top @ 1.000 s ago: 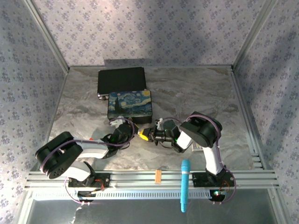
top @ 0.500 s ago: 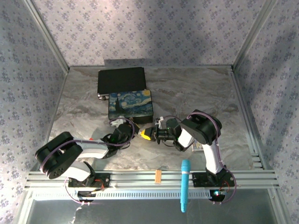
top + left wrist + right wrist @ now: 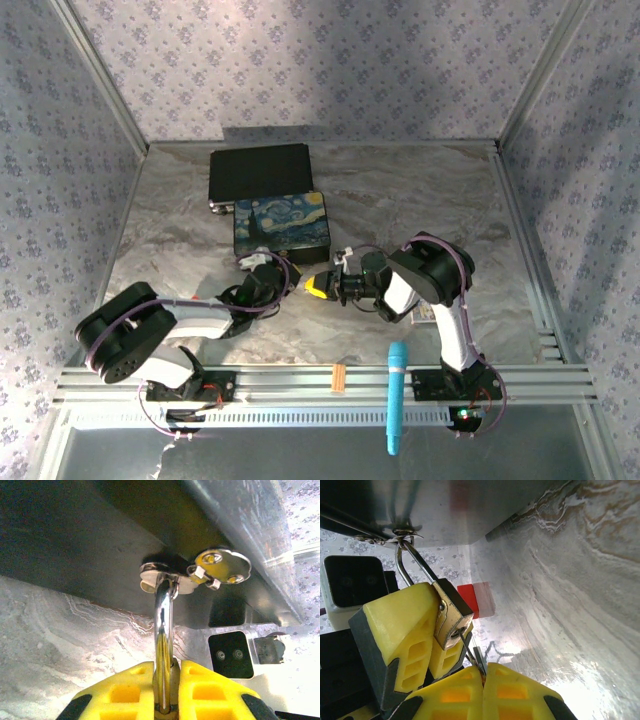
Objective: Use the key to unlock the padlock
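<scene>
The brass padlock [image 3: 451,617] hangs by its silver shackle [image 3: 163,625] from the hasp [image 3: 167,575] at the front of the starry-night painted box [image 3: 280,222]. My left gripper [image 3: 166,669] is shut on the padlock body, with a yellow finger [image 3: 395,625] on each side. The thin silvery key [image 3: 471,652] has its tip in the keyhole at the padlock's bottom end. My right gripper [image 3: 484,674] is shut on the key's head. In the top view the two grippers meet just in front of the box, left gripper [image 3: 272,276] and right gripper [image 3: 322,286].
A flat black case [image 3: 260,172] lies behind the painted box. A small red block [image 3: 472,600] sits on the marble table beyond the padlock. A teal cylinder [image 3: 397,395] and an orange-tan strip [image 3: 338,377] rest on the front rail. Patterned walls enclose the table.
My right wrist has turned and crept up toward the box with the key at the padlock. The left arm has stayed almost still.
</scene>
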